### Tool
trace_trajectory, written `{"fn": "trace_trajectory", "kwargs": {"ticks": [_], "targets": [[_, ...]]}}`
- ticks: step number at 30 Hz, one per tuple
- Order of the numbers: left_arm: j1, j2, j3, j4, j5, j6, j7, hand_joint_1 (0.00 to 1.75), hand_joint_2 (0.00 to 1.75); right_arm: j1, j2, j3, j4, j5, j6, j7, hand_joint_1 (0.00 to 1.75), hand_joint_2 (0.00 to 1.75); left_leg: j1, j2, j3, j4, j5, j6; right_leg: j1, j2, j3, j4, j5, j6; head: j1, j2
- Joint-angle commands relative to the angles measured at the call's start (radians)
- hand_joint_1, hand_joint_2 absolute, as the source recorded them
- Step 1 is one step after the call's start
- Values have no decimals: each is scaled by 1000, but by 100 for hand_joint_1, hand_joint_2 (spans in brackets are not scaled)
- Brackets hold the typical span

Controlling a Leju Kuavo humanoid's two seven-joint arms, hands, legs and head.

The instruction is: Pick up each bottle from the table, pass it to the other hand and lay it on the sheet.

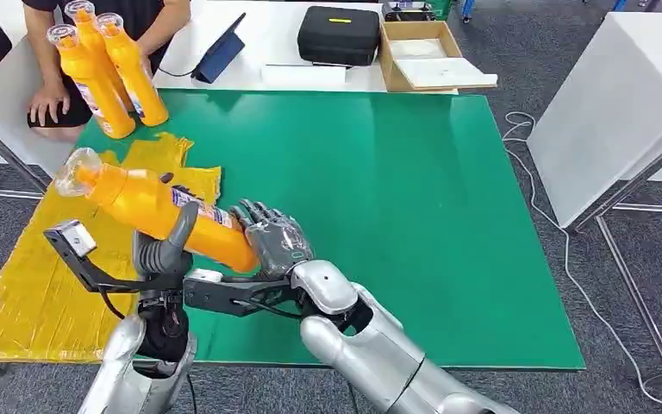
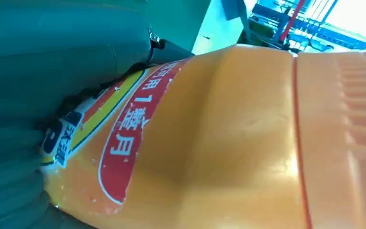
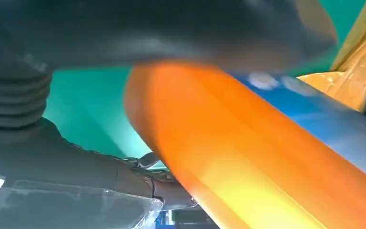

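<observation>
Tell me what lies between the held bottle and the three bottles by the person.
Head view: only crumpled yellow sheet and a strip of green table separate the held bottle from the three bottles.

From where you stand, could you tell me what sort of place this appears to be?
Probably a robotics lab or testing workspace. A green-topped work table carries a crinkled yellow plastic sheet as a task setup, a black zippered equipment case and an open cardboard box sit on the white table behind, and loose cables run over grey carpet.

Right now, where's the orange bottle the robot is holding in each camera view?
Head view: orange bottle left of centre, between both hands, cap up-left.
Left wrist view: its labelled body across most of the frame.
Right wrist view: blurred, centre to lower right.
Shared landmark: green table.
</observation>
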Motion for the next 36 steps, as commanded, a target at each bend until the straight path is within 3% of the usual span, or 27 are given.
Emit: {"fn": "trace_trajectory", "kwargs": {"ticks": [1,3,6,9,11,12,14,16,22,23,25,26,31,34,35,36], "targets": [[-57,-23,31,10,-16,7,-2,175,175,9,-53,4,-24,-3,-19,8,0,0,0,-5,3,-1,-1,-1,0,-2,4,0,-2,0,0,0],[-53,-10,51,3,-83,30,-26,175,175,19,-98,-45,-79,15,-53,25,0,0,0,-7,6,-1,-2,-1,-1,-4,7,0,-4,0,0,0],[-44,19,118,3,-284,75,-55,175,175,80,-187,-219,-242,88,-90,20,0,0,0,-8,5,0,-2,-1,-1,-4,7,0,-3,0,0,0],[-45,50,190,40,-717,205,-94,175,175,193,-254,-418,-431,171,-45,-43,0,0,0,-9,4,-1,-1,-1,-1,-5,6,-1,-3,0,0,0],[-48,109,221,119,-1046,325,-90,175,175,262,-282,-504,-523,208,-24,-83,0,0,-1,-11,6,-1,-1,-1,-1,-6,8,-1,-4,0,0,0],[-51,174,224,195,-1227,378,-67,175,175,298,-305,-531,-567,221,-22,-97,0,0,-1,-9,4,-2,-1,-1,-1,-5,7,-1,-3,0,0,0],[-78,254,222,348,-1357,437,-73,175,175,328,-335,-551,-592,213,-26,-108,0,0,-2,-8,6,-3,-1,-1,-2,-4,7,-2,-2,-1,0,0],[-114,293,225,477,-1384,442,-89,175,175,348,-353,-569,-595,195,-53,-115,0,0,-3,-11,10,-5,-1,-2,-3,-6,11,-2,-4,-1,0,0],[-110,275,302,552,-1577,442,-107,175,175,379,-345,-555,-621,177,-67,-119,0,0,-1,-4,8,-2,-3,-2,-2,0,7,0,-4,-1,0,0],[-106,280,298,558,-1642,442,-85,175,175,382,-344,-551,-624,176,-68,-118,0,0,0,-4,5,-2,-2,-2,-1,-1,5,0,-2,0,0,0],[-99,299,279,598,-1720,442,-39,175,175,384,-333,-540,-628,176,-68,-118,0,0,-2,-7,13,-2,-6,-3,-3,-1,12,1,-7,-1,0,0],[-98,307,269,613,-1755,442,-19,175,175,383,-331,-535,-628,176,-67,-118,0,0,0,-2,6,-2,-3,-2,-1,1,5,0,-3,0,0,0],[-111,326,241,698,-1845,442,47,175,175,389,-326,-520,-629,181,-61,-118,0,0,0,-3,6,-2,-3,-2,-1,1,6,-1,-3,0,0,0],[-100,326,235,721,-1862,442,60,175,175,411,-327,-514,-643,190,-59,-119,0,0,0,-2,2,-2,-1,-1,-1,0,2,-1,-1,0,0,0],[-103,330,243,727,-1845,424,43,175,175,414,-330,-513,-646,195,-59,-119,0,0,-1,-4,7,-2,-3,-2,-2,0,7,0,-4,-1,0,0],[-122,324,210,794,-1881,442,73,155,175,418,-332,-514,-651,198,-58,-120,0,0,0,-3,5,-2,-3,-2,-1,0,5,-1,-3,0,0,0]]}}
